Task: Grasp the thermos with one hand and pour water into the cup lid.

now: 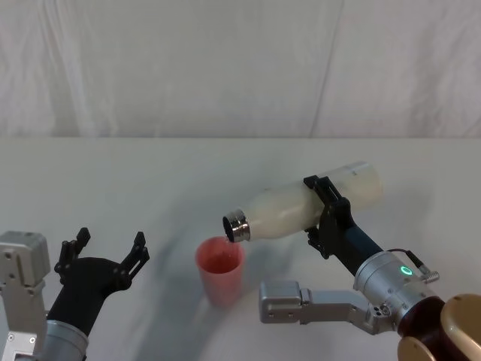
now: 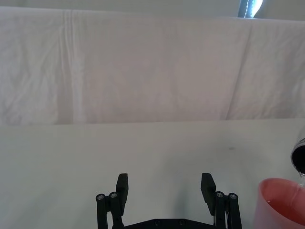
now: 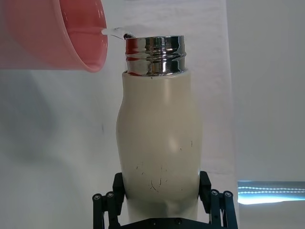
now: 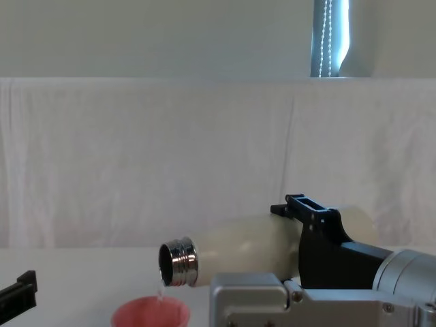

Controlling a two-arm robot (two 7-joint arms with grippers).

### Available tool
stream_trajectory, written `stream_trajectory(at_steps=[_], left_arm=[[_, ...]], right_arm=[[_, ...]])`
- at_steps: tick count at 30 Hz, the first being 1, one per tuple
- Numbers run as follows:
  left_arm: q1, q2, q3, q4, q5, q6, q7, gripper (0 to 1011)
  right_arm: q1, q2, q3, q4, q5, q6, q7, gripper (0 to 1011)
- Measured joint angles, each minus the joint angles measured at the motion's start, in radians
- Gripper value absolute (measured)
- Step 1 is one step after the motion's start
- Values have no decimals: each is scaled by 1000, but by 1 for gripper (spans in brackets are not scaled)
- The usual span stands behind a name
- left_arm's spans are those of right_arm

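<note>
The cream-white thermos [image 1: 301, 207] is lifted off the table and tipped almost level, its chrome neck [image 1: 236, 226] pointing left over the cup lid. My right gripper [image 1: 325, 214] holds the thermos body toward its base; the right wrist view has the black fingers [image 3: 119, 191] clamped on both sides of the thermos [image 3: 159, 157]. The salmon-pink cup lid [image 1: 220, 269] stands upright on the table just under the neck. A thin trickle of water [image 4: 161, 289] runs from the thermos [image 4: 252, 248] mouth into the cup lid [image 4: 150, 315]. My left gripper [image 1: 105, 252] rests open at the lower left, apart from both.
A white cloth hangs as a backdrop behind the table. The cup lid's rim [image 2: 281, 200] shows at the far right of the left wrist view, past the open left gripper [image 2: 164, 188].
</note>
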Motion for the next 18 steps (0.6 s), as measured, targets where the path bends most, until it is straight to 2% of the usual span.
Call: stream_trajectory(at_steps=[6,18], left_arm=[[0,0,0,0,0,0,0,1001],[0,0,0,0,0,0,0,1001]], right_arm=[[-6,-4,6,1,14,-4,-8,951],[-46,-46,61,12,138,-49,-52,951]])
